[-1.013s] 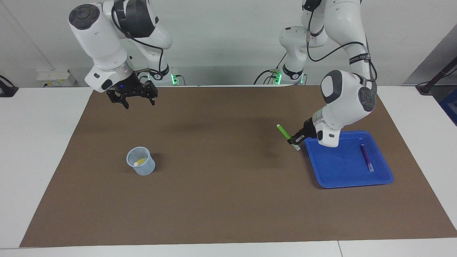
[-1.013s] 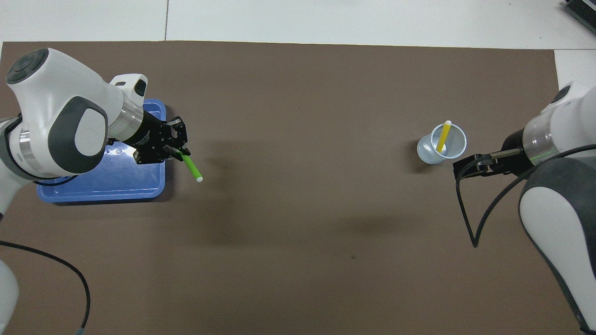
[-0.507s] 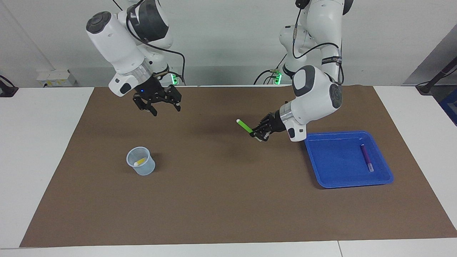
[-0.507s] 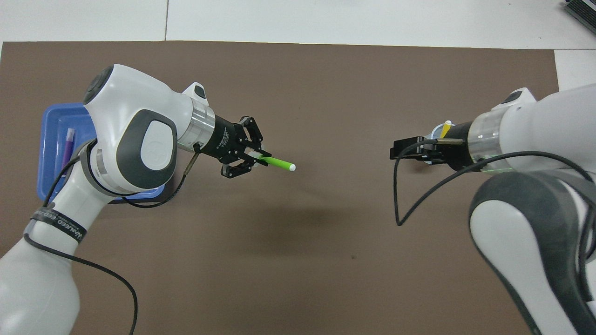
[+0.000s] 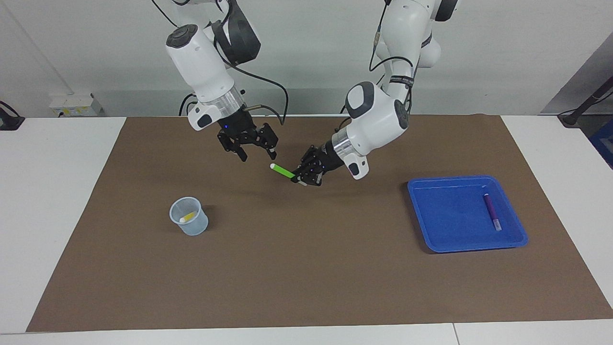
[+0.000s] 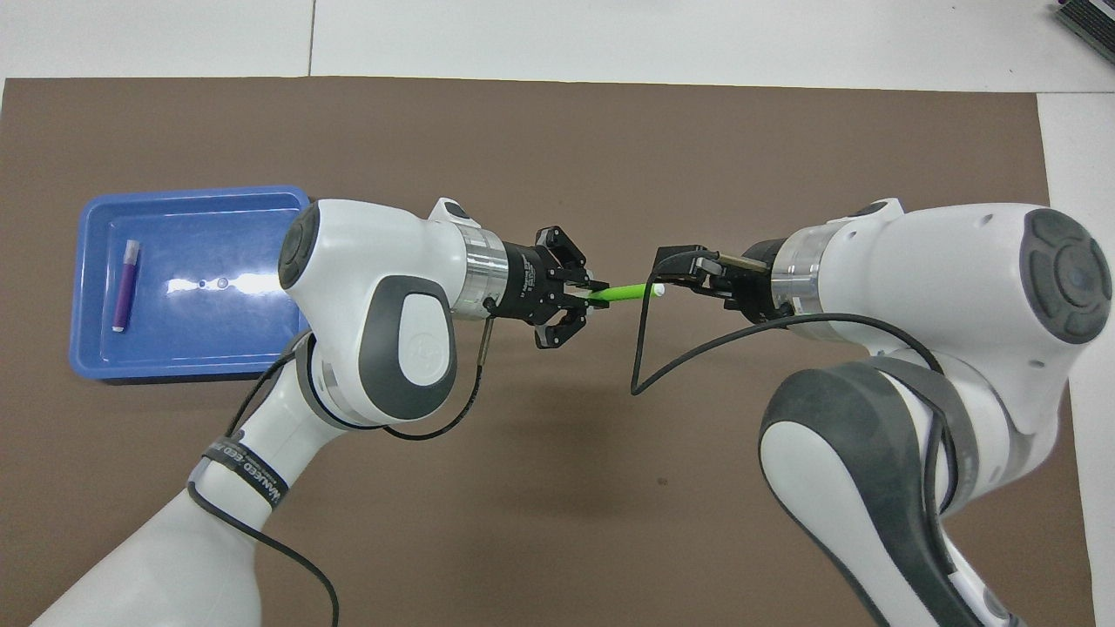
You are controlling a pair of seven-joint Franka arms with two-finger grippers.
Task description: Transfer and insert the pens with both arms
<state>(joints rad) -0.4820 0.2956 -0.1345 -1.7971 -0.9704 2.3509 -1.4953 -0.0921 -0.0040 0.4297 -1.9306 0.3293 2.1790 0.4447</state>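
Cup and yellow pen hidden under right arm (image 6: 923, 261) in overhead view; both arm bases cut off.

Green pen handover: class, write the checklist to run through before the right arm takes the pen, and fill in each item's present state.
1. Left gripper shut on the green pen: ok.
2. Right gripper open: ok.
3. Pen's pale cap end points toward the right gripper: ok.
4. Right gripper's fingers already around the pen: not ok, they stand just above its tip.
5. Cup upright with the yellow pen inside: ok.
6. Purple pen waiting in the blue tray: ok.
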